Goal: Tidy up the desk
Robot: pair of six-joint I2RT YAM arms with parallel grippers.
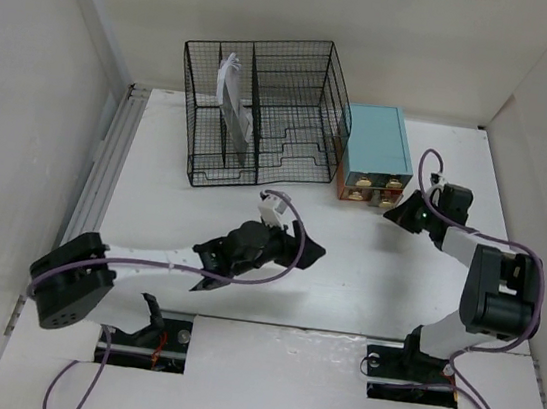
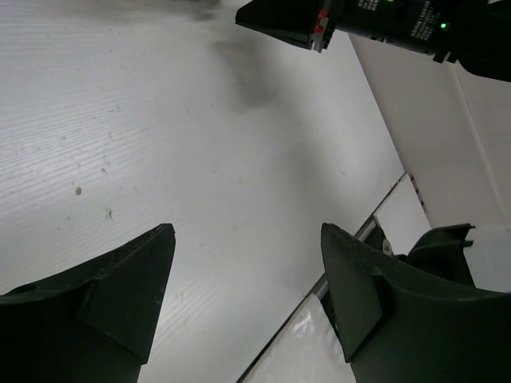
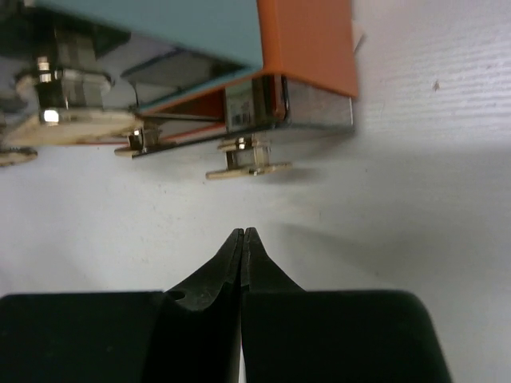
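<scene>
Hovering: left claw (image 2: 247,235) spread wide, empty above desk (image 2: 160,120) | right claw (image 3: 243,234) pinched together, empty; near teal box (image 3: 184,24)

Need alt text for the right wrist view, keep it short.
The right gripper, jaws shut and empty, points at the front of a teal and orange drawer box, stopping short of a brass drawer knob. The box stands on the white desk.
</scene>
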